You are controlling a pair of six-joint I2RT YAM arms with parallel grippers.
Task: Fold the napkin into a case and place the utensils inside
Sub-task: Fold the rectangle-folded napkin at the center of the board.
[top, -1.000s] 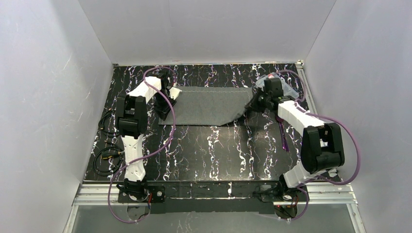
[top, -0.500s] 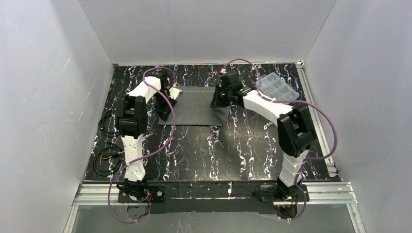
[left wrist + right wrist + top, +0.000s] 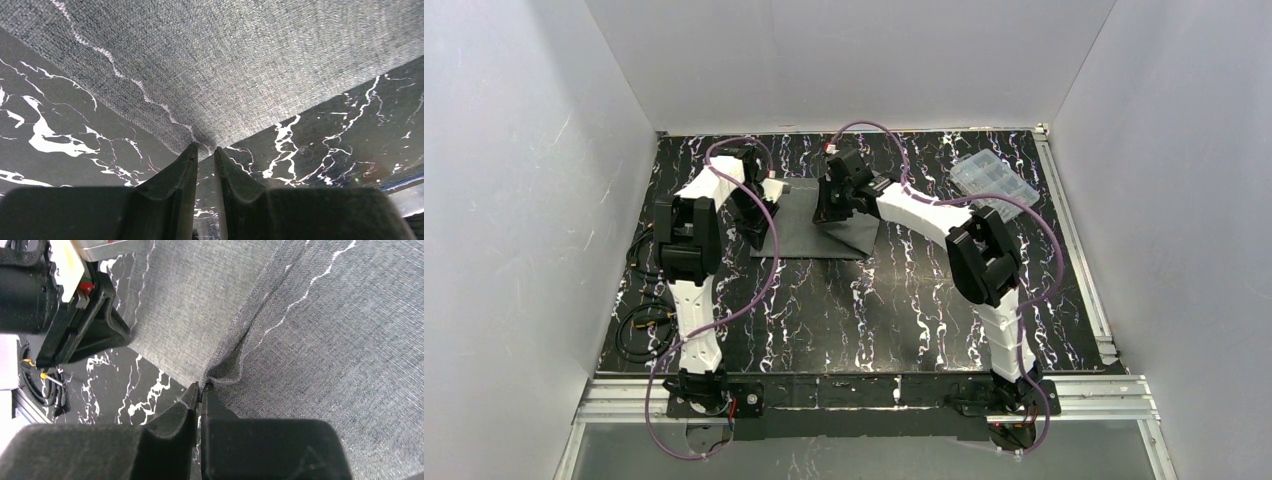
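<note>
Dragged napkin [image 3: 802,235] edge from 1 to 11 o'clock with right gripper [image 3: 200,390], pinching cloth. Folded narrower now, lying at 11 o'clock on table [image 3: 874,310]. Corner under left gripper [image 3: 205,149]. No case yet. Clear box [image 3: 992,180] at 1 o'clock: contents unclear.

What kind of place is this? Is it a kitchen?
Probably a robot testing booth, not a kitchen: plain white walls box in a marbled table, with a left arm and right arm bolted to its metal rail.
</note>
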